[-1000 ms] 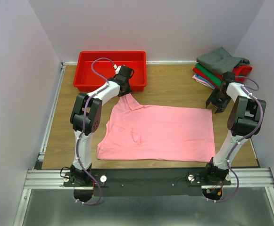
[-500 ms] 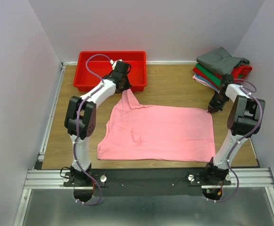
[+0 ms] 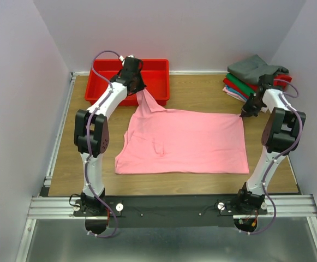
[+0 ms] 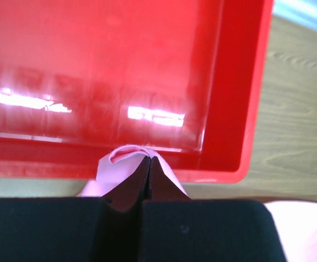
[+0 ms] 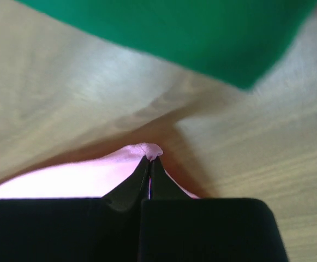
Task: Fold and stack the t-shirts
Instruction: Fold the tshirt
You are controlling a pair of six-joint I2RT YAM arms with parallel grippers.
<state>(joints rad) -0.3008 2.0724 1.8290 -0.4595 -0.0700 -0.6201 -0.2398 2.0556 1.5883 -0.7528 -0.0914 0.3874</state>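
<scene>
A light pink t-shirt lies spread on the wooden table, its far edge lifted at the left. My left gripper is shut on its far left corner, held up at the red tray's near wall; the left wrist view shows pink cloth pinched at the tips. My right gripper is shut on the far right corner, with a small pink tuft poking out at its tips. Folded t-shirts, grey on top of red, green and pale ones, form a stack at the back right.
A red plastic tray stands at the back left, its inside filling the left wrist view. A green folded edge of the stack shows above the right gripper. Walls close in the table on three sides.
The right gripper closed on the shirt's far right corner. The left gripper rose and moved back toward the tray with its corner, stretching the shirt's far edge.
</scene>
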